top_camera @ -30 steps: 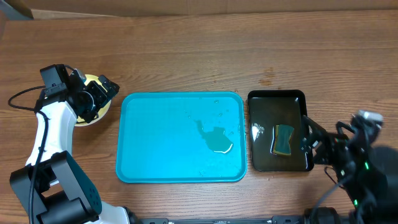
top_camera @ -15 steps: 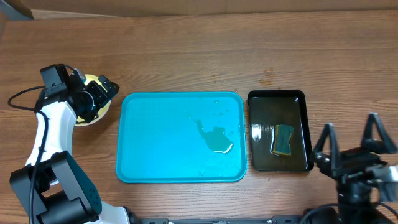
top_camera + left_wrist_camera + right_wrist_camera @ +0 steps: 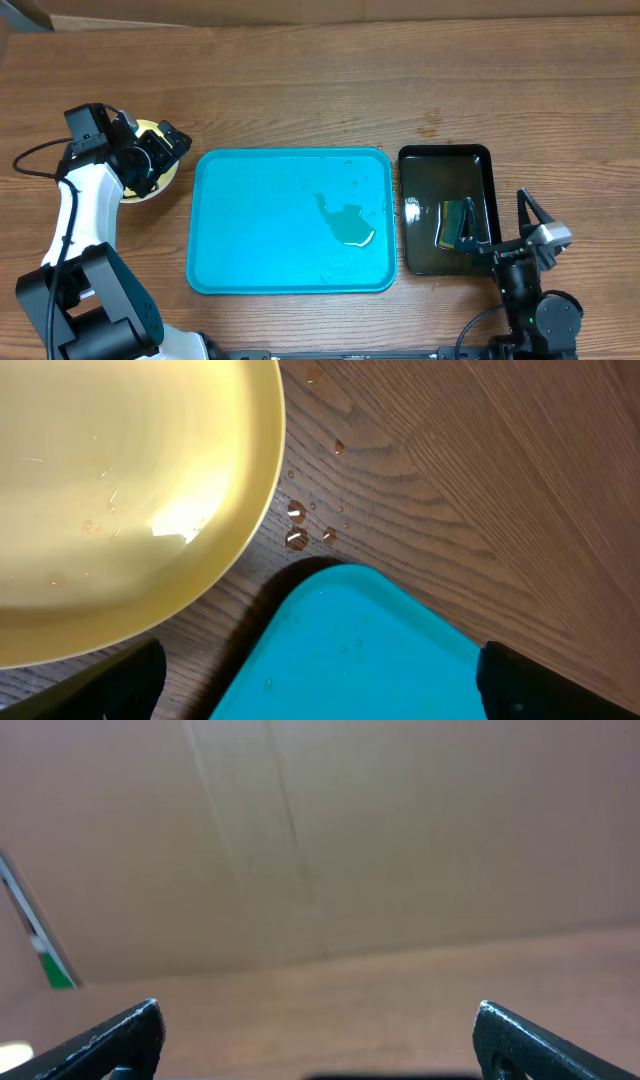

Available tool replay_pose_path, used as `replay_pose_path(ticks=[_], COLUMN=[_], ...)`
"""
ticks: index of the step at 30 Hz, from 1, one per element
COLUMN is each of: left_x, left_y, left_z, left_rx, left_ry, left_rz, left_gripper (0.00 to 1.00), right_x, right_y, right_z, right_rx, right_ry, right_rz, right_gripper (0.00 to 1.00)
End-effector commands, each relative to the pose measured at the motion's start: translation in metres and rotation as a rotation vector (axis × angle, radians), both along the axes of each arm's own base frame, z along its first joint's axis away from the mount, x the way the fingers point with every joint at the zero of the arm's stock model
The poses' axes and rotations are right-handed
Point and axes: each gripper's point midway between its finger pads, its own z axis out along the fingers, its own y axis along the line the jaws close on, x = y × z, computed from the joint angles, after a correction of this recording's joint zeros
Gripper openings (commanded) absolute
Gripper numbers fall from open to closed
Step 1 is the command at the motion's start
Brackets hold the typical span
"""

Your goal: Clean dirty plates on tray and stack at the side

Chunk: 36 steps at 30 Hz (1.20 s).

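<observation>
L end effector (image 3: 325,682): wide open, nothing held, hung just above the yellow plate (image 3: 110,500). Plate is set on the worktop (image 3: 300,90) just left of the blue tray (image 3: 250,230), near its back-left corner. Whether other plates lie under it can't be told.

R end effector (image 3: 318,1035): wide open, empty, pointed level toward the back, by the right edge of the black tray (image 3: 430,170). Sponge (image 3: 452,225) lies in that tray.

Step judged to be release of the last plate. Blue tray carries no plates, only a puddle (image 3: 350,228), so task looks ~done.

To be done well: L lifted straight up w/ fingers wide, no sideways drag. Water drops (image 3: 297,538) seen betw plate and tray corner, so plate may slide on wet wood.

Room: tight betw plate rim and tray corner. Open worktop at back. R to be cleared upward past the black tray's edge.
</observation>
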Motion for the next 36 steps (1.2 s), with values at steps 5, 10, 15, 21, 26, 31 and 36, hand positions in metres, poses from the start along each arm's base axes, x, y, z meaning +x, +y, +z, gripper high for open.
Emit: replay_pose_path(ticks=[5, 10, 15, 21, 26, 31, 36], left_x=[-0.001, -0.002, -0.002, -0.002, -0.002, -0.002, -0.002], left_y=[-0.001, 0.0, 0.0, 0.0, 0.0, 0.0, 0.0], left_z=[-0.006, -0.006, -0.006, -0.006, -0.006, -0.006, -0.006], left_rx=[0.01, 0.01, 0.01, 0.01, 0.01, 0.01, 0.01], left_ry=[0.01, 0.01, 0.01, 0.01, 0.01, 0.01, 0.01], left_rz=[-0.021, -0.018, -0.018, -0.018, -0.016, -0.017, -0.017], left_gripper=[1.0, 1.0, 1.0, 1.0, 1.0, 1.0, 1.0], right_x=[0.004, 0.004, 0.004, 0.004, 0.004, 0.004, 0.004], right_y=[-0.009, -0.01, -0.009, -0.009, -0.009, -0.009, -0.009], right_z=[-0.043, -0.043, -0.043, -0.043, -0.043, -0.043, -0.043], right_rx=[-0.069, -0.118, -0.152, -0.268, -0.268, -0.268, -0.268], right_ry=[0.156, 0.148, 0.142, 0.123, 0.123, 0.123, 0.123], right_rz=[-0.062, -0.069, -0.066, -0.073, -0.073, -0.073, -0.073], right_gripper=[1.0, 1.0, 1.0, 1.0, 1.0, 1.0, 1.0])
